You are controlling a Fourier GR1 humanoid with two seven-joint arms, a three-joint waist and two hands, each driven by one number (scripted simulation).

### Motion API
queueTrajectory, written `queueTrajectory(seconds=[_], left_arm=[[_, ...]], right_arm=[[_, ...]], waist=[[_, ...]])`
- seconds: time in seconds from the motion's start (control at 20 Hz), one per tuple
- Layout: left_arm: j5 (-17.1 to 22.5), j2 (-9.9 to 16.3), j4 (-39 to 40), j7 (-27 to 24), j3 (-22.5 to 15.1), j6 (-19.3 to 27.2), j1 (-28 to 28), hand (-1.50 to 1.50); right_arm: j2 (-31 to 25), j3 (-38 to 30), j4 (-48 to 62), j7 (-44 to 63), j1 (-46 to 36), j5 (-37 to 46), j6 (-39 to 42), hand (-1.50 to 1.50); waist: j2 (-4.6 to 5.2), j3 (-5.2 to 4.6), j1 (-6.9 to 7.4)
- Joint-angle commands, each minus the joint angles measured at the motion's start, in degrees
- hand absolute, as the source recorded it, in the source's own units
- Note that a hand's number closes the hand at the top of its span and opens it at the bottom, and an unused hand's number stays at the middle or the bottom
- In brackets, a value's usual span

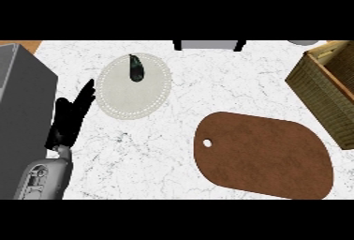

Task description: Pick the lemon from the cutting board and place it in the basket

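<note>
White marbled counter [207, 84] seen from above, grey box-like appliance [21, 117] at left edge. Woven wicker basket [325, 89] at right edge, contents hidden. Brown oval wooden cutting board [266, 157] bare; lemon nowhere visible. Round cream placemat [131, 91] holding a dark eggplant [136, 68]. Left hand [69, 119] beside placemat, fingers straight, holding nothing.

I stand in a kitchen: a white marbled worktop [207, 89] carrying a brown cutting board [262, 157], a pale placemat [133, 89] and a wicker basket [325, 89].
</note>
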Motion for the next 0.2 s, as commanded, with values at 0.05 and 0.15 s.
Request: queueTrajectory(seconds=[0.05, 0.15], left_arm=[[-0.6, -0.7, -0.6, 0.2, -0.3, 1.1, -0.5, 0.00], [0.4, 0.0, -2.6, 2.5, -0.3, -0.4, 1.1, 0.00]], right_arm=[[-7.0, -2.3, 3.7, -3.4, 5.3, -1.5, 5.4, -1.50], [-9.1, -5.2, 5.5, -5.4, 8.3, -4.0, 6.3, -1.50]], waist=[[0.16, 0.15, -0.08], [-0.12, 0.24, -0.45]])
